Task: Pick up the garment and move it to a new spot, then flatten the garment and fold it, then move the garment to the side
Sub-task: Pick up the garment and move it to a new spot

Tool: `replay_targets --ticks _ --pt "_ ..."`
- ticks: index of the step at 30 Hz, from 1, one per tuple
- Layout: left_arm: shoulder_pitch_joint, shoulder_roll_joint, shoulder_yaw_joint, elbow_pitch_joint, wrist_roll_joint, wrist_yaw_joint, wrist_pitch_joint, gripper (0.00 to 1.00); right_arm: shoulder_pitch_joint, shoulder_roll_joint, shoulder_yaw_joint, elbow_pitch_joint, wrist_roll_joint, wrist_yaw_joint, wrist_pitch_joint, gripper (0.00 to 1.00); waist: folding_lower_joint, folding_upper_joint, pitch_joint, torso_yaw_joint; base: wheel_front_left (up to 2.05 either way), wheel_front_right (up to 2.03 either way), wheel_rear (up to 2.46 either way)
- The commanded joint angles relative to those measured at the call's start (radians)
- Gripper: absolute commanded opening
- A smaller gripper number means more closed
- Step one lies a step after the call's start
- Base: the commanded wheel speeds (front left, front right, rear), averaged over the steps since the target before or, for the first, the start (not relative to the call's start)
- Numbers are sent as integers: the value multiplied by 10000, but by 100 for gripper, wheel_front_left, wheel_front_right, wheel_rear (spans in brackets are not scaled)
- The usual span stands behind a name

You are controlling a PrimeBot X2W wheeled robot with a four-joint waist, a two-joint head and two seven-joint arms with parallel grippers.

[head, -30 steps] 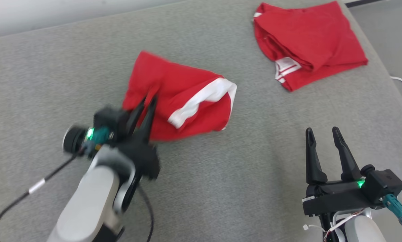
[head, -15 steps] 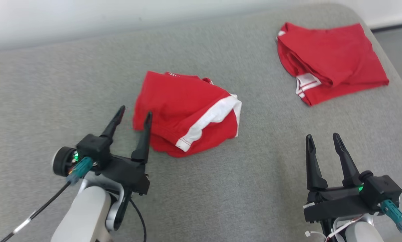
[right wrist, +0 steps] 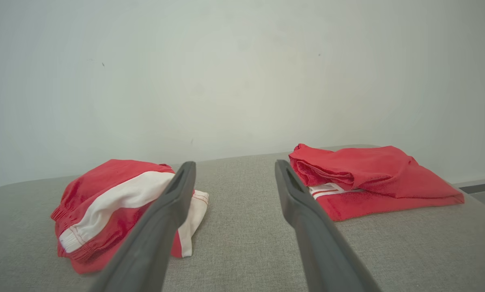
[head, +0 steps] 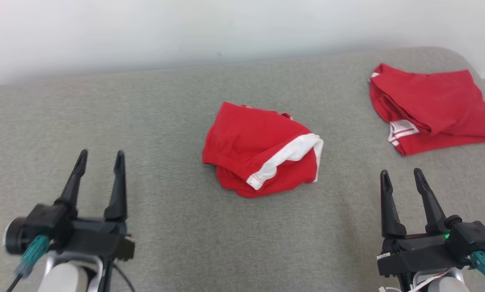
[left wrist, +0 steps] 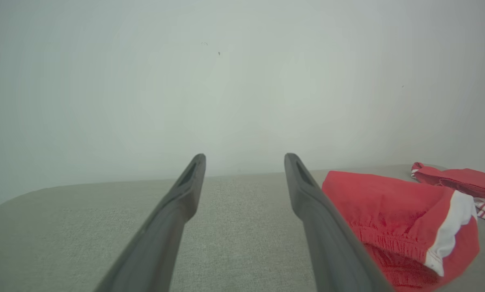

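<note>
On the grey fabric counter (head: 185,231), folded red white-striped shorts (head: 258,146) lay between the left end effector (head: 100,156) and right end effector (head: 401,174), both spread wide, empty.

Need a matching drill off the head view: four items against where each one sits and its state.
Items:
1. bunched red garment with a broad white band
2. folded red garment with thin white stripes
3. left pincer
4. right pincer

Places or states:
a. open and empty, lower right
b. far right of the grey fabric surface
c. middle of that surface
d. open and empty, lower left

Pairs: 1-c, 2-b, 3-d, 4-a
</note>
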State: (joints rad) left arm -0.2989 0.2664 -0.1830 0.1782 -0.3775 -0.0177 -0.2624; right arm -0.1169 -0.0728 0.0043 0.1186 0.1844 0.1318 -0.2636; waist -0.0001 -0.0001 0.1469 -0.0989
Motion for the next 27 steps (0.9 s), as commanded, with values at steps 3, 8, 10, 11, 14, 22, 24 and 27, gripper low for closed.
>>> replay_targets --ticks 3,8,10,11,14,22,24,27 --pt "623 114 359 -370 61 18 -28 100 227 -67 -73 -97 0 -26 -9 100 1 1 -341 439 0 0 0" --pt "1459 -34 789 -792 111 72 -30 100 404 -39 -60 -134 -38 -26 -10 100 1 1 -515 607 0 0 0" --pt "1775 -139 886 -904 166 93 -30 100 462 -37 -43 -141 0 -26 -10 100 1 1 -564 639 0 0 0" --pt "1949 -196 901 -897 175 81 -30 100 518 -35 -43 -135 16 -26 -8 100 1 1 -600 652 0 0 0" --pt "2337 -321 953 -888 247 9 -30 100 675 -17 -33 -144 42 -27 -10 100 1 1 -660 679 0 0 0" --pt "2977 -595 1253 -909 334 -130 -31 100 968 -18 -71 -73 121 -27 -8 100 1 1 -805 695 0 0 0" --pt "3075 -637 1344 -923 378 -177 -31 100 1036 -17 -84 -42 144 -27 -10 100 1 1 -862 696 0 0 0" --pt "3217 -695 1420 -821 378 -336 -31 100 1115 -42 -105 -20 177 -27 -10 100 1 1 -928 707 0 0 0"
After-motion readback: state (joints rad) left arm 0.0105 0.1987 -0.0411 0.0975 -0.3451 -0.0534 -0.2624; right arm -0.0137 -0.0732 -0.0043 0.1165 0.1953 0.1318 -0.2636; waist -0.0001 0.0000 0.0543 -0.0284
